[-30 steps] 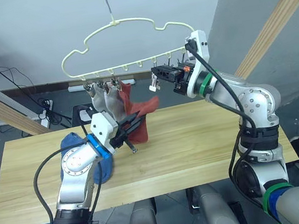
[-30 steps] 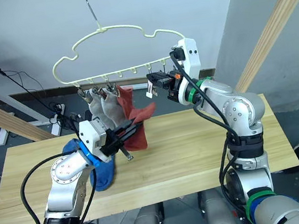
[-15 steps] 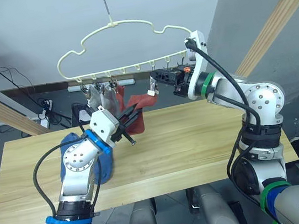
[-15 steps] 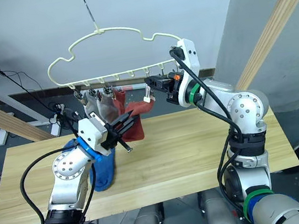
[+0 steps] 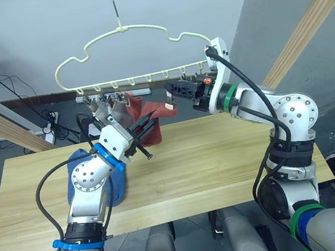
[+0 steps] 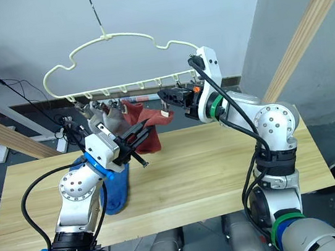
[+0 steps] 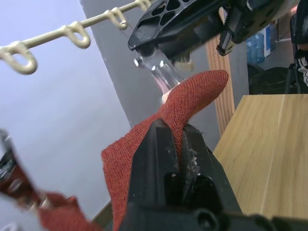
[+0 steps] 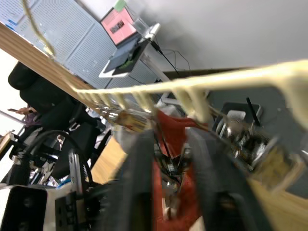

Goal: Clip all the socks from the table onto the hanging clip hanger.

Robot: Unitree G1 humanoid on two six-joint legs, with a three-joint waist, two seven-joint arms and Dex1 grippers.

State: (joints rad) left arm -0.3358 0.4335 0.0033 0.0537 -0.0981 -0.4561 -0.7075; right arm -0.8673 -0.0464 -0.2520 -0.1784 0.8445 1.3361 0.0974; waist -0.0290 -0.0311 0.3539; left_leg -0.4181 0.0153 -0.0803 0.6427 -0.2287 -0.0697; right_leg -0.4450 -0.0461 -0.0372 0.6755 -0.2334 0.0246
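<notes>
Three socks are clipped at the left of the clip hanger point(image 5: 126, 50): two grey, one rust-red. A second rust-red sock point(image 5: 153, 112) is pinched in the left gripper point(image 5: 145, 127). The right gripper point(image 5: 172, 90) apparently is letting go of a clip point(image 5: 169, 104). Blue socks point(image 5: 78, 175) remain on the table point(image 5: 221, 155).

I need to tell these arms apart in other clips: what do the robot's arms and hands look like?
Both arms are silver-grey metal with round joints and looping black cables. The left hand sits on a white block with blue bands; the right hand has black fingers, a white wrist camera housing and green bands.
</notes>
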